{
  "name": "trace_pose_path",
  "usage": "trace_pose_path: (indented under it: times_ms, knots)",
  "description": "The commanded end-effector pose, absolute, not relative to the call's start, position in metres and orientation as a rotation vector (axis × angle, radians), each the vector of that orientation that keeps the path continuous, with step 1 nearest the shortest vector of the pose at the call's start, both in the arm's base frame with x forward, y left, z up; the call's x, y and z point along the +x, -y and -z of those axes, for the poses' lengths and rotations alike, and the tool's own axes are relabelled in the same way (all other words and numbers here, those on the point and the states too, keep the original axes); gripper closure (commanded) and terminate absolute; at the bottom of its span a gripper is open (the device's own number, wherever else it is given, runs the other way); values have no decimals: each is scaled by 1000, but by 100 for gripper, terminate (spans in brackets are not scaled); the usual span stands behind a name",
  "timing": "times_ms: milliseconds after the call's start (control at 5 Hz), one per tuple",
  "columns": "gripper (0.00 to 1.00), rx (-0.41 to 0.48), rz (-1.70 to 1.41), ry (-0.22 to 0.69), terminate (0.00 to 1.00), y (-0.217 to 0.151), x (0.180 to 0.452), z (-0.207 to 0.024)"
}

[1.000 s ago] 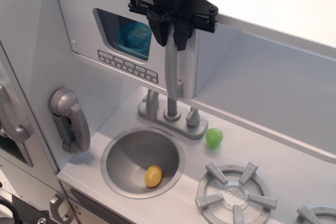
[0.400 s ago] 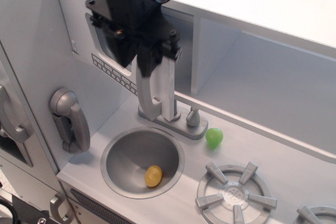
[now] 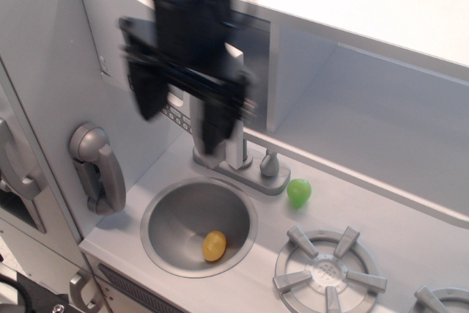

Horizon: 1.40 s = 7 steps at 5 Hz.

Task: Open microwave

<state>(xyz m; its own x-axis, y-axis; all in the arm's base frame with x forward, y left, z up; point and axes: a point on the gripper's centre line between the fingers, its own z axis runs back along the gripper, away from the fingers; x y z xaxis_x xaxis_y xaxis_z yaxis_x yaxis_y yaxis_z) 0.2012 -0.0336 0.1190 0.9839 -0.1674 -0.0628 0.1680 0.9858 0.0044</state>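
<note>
Sink point(image 3: 157, 214) nearest, yellow egg point(image 3: 215, 245) in it, green egg point(image 3: 299, 193) on the counter right of the faucet point(image 3: 253, 166); phone point(image 3: 99, 168) left of sink. Above the faucet, gripper point(image 3: 183, 111), motion-blurred; jaws point down, spread well apart by the look of them, holding nothing I can make out. Microwave point(image 3: 260, 42) directly behind gripper, door swung out toward the left, cavity edge exposed at right; handle's long axis vertical, hidden by the gripper. Versus 0.4 s ago: gripper at the same height, wider, off the handle; door angle much the same.
</note>
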Motion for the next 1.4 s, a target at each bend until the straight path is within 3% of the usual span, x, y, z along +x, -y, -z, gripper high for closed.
trace_pose_path:
  times_ms: [0,400,1200]
  knots:
    - [0,-100,133,-52,0,96,249,-131]
    - [0,-141,36,4,0,99,294,-151]
    - [0,-44,-41,208,0,4,309,-151]
